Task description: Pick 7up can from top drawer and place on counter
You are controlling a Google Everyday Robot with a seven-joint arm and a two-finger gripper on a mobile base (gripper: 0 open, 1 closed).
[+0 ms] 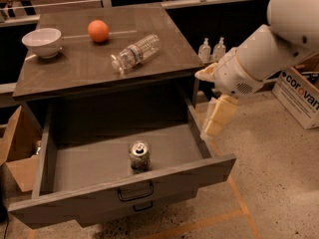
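The 7up can [139, 156] stands upright in the open top drawer [89, 162], near the middle of its front panel, silver lid up. The drawer is pulled fully out below the counter [79, 63]. My gripper [215, 117] hangs from the white arm at the right, just above the drawer's right side wall, to the right of the can and well apart from it. Its pale fingers point down.
On the counter lie a clear water bottle [135, 52] on its side, an orange [98, 31] and a white bowl [42, 42]. A cardboard box [299, 94] stands on the floor at the right. Another open box [17, 153] is at the left. Two small bottles [212, 49] stand on a ledge behind.
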